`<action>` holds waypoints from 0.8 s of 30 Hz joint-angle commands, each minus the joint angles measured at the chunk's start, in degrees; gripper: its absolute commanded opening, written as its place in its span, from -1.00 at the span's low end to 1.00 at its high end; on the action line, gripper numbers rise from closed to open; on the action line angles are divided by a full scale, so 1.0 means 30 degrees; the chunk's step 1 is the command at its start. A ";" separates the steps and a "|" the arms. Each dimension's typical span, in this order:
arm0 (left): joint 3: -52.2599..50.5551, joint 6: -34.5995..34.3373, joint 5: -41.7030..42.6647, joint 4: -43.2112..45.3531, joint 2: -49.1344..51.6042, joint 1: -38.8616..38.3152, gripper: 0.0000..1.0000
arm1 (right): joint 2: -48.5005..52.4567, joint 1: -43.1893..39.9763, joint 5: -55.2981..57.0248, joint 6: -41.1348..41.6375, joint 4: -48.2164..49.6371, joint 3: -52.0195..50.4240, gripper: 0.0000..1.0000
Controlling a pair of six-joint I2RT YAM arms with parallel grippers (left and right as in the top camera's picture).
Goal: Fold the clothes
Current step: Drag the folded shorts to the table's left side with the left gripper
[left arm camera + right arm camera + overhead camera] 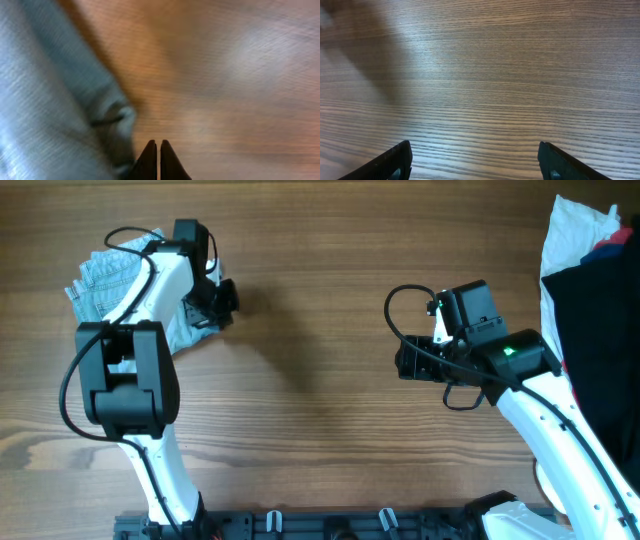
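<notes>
Two-finger left end effector (158,156) clenched beside denim shorts (45,100); right end effector (475,152) spread above table (480,75).

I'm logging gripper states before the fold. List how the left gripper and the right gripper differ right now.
The left gripper is shut, its fingertips meeting; the right gripper is open, its fingers wide apart. The left gripper sits at the edge of the denim shorts; the right gripper is over the table, with no cloth in its view. Both have dark fingers, and neither visibly holds anything.
</notes>
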 commanded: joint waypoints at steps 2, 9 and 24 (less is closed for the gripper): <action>-0.0044 -0.0415 -0.1523 -0.1800 0.0248 0.1486 -0.92 | 0.0022 -0.0073 -0.0284 -0.0364 -0.0423 0.0080 0.63; -0.0044 -0.0794 -0.1945 -0.3038 0.0175 0.3439 -0.92 | 0.0022 -0.0073 -0.0284 -0.0364 -0.0415 0.0080 0.63; -0.0036 -0.0896 -0.4364 -0.3825 0.0168 0.4867 -0.87 | 0.0022 -0.0073 -0.0299 -0.0335 -0.0372 0.0080 0.64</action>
